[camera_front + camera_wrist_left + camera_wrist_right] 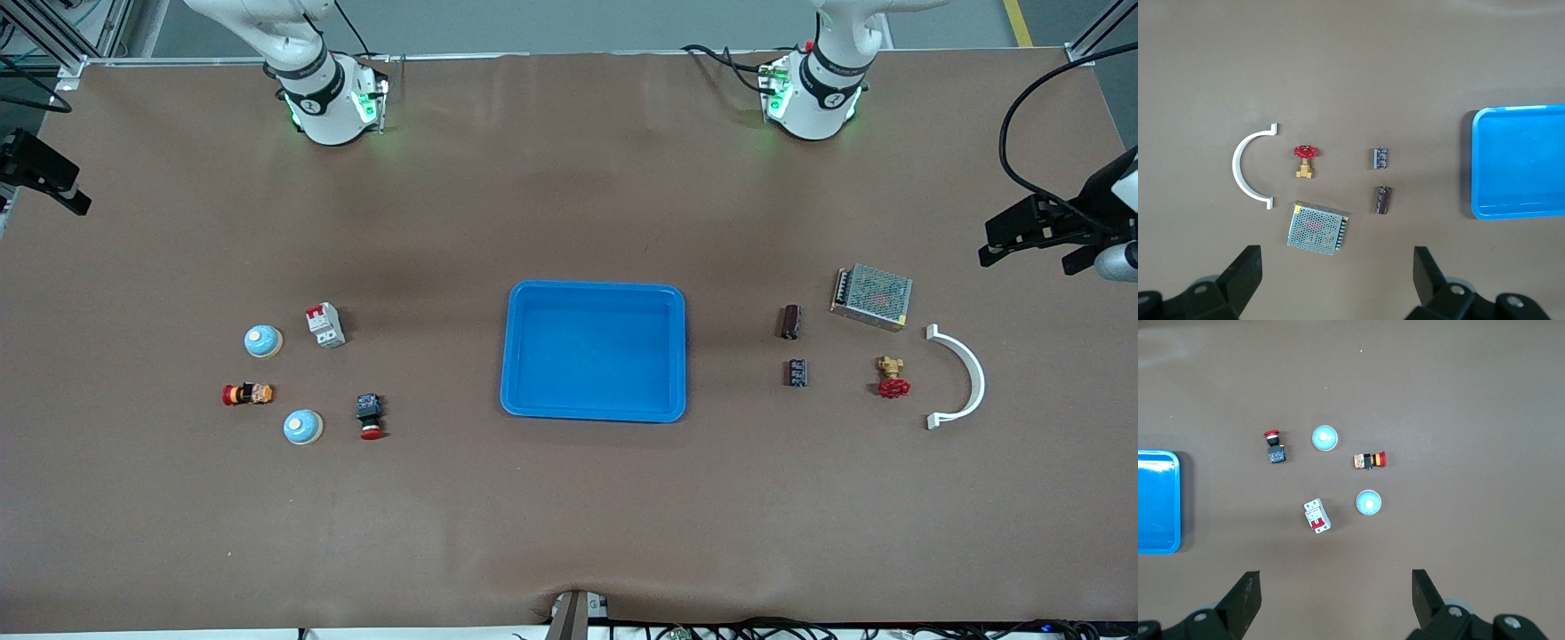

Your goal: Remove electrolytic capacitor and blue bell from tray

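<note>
Left pincer (1335, 280) spread above capacitors (1383, 199); right pincer (1335, 600) above bells (1368, 502).

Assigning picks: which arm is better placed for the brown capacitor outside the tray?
Left. The brown capacitor lies toward the left arm's end of the table, and the open left gripper looks down on it; the right gripper is over the blue bells.

You see a white curved plastic bracket (960, 377), red-handled brass valve (891, 378), metal mesh power supply (872, 296); white-red circuit breaker (325, 324), two red pushbuttons (370, 416) (246, 394).
</note>
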Available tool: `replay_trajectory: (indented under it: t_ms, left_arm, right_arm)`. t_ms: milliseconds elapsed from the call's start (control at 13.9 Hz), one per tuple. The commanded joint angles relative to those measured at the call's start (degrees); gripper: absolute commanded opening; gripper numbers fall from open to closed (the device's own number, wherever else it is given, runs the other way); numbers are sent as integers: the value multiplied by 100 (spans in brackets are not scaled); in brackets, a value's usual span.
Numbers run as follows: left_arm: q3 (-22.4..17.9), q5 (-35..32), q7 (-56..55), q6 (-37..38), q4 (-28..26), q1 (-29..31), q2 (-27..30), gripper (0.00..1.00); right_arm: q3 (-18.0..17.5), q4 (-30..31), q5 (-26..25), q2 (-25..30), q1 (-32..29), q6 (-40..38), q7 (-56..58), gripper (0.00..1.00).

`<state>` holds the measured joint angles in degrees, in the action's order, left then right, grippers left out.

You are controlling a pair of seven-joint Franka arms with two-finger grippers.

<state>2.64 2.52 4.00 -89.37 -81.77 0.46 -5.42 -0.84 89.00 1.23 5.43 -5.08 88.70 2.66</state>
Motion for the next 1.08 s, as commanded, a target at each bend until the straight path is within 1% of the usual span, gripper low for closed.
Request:
replay_trajectory:
  t_ms: [0,1008]
  left_arm:
    - [-404,38,110,34,-41,-362,129,100]
    - [-457,-23,92,-28,21,-257,155,100]
  right_arm:
    - [-22,-111,-9,-51,-28,-37,51,100]
    - [-22,-111,-9,-51,-28,-45,60,100]
